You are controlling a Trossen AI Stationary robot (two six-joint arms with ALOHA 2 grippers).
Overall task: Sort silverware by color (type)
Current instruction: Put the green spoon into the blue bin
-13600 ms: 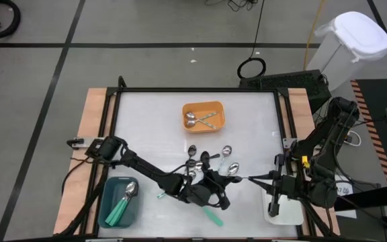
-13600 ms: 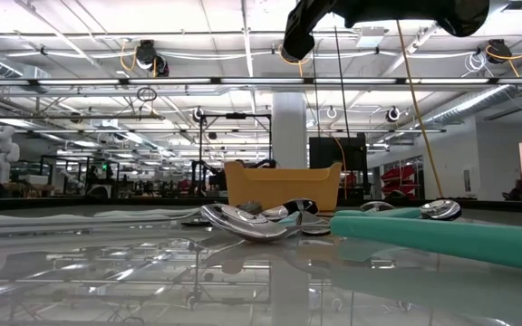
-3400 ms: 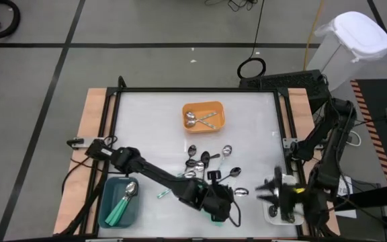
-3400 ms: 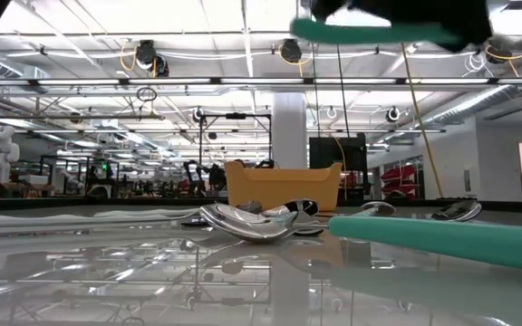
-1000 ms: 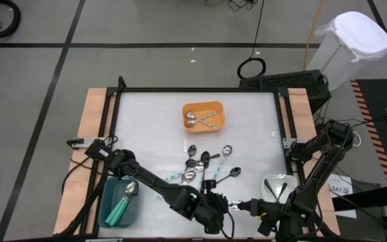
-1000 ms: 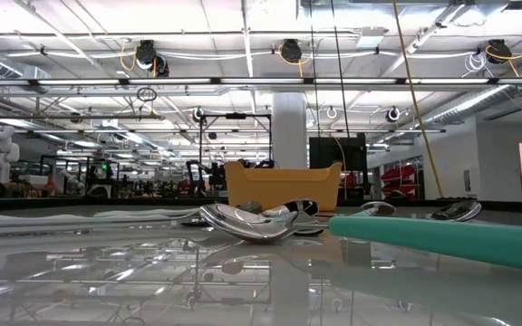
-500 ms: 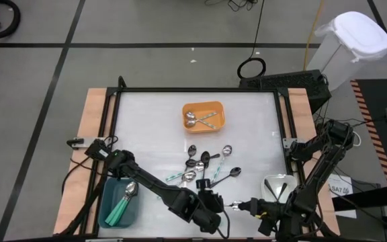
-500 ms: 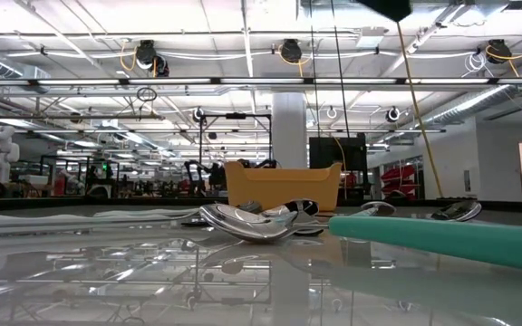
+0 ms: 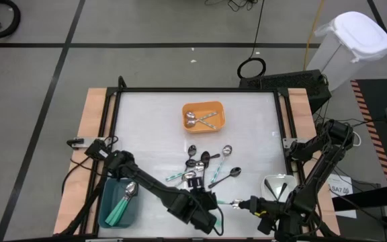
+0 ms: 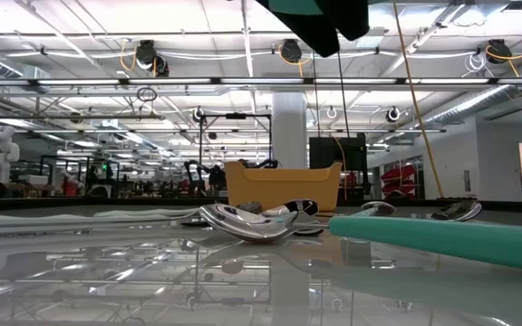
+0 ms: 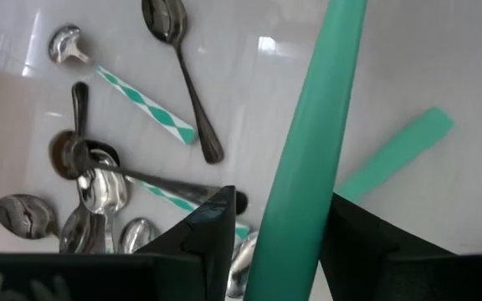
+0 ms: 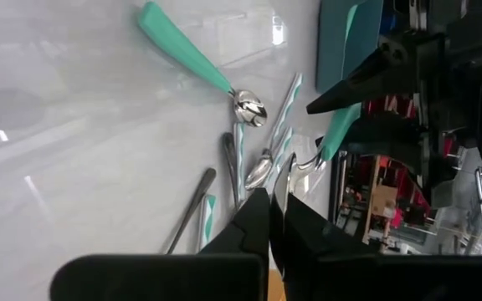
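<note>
Glossy white surface (image 9: 153, 121), smooth, mirroring ceiling lights in the low view; bare pale wood along both side edges (image 9: 89, 128). Polished metal spoons (image 9: 200, 165) heaped near centre, bowls bright and reflective; some with smooth teal-and-white patterned handles (image 11: 145, 104), others dark with a satin sheen (image 11: 182, 75). Matt, smooth teal plastic handle (image 11: 304, 159) between the left gripper (image 11: 274, 230) fingers of matt black plastic. Another plain teal handle (image 10: 433, 238) flat at 3 o'clock in the low view, softly matt. Smooth orange plastic tray (image 9: 204, 116) at 12 o'clock, teal plastic tray (image 9: 109, 202) at 8 o'clock.
</note>
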